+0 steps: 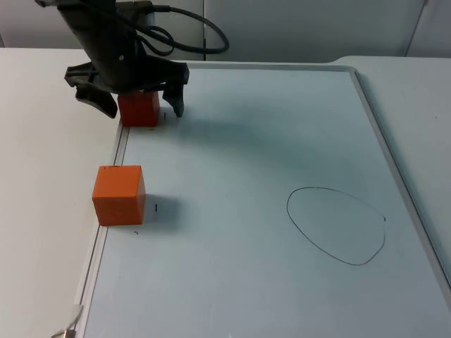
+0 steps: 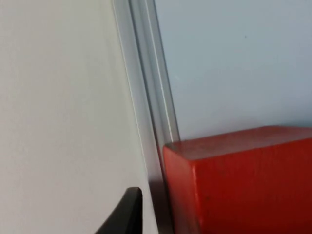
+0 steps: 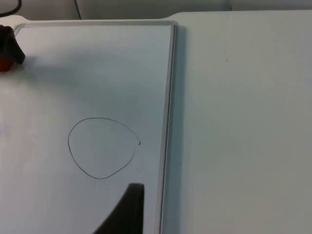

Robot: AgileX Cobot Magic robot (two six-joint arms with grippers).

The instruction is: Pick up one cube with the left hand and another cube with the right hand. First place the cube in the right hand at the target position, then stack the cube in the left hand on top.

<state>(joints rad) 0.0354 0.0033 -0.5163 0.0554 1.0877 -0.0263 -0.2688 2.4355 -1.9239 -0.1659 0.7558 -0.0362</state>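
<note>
Red cube [image 2: 243,183] up close, one top edge and one side face showing (the face toward the camera is a shade darker than the top). It sits on the pale blue board [image 2: 234,63], right against the board's silver frame strip [image 2: 151,83]. The strip runs diagonally past the cube's corner. Beyond the strip is white table [image 2: 58,107]. Black fingertip [image 2: 124,214] of the left gripper stands over the table side, just beside the cube, with the frame strip between them.
</note>
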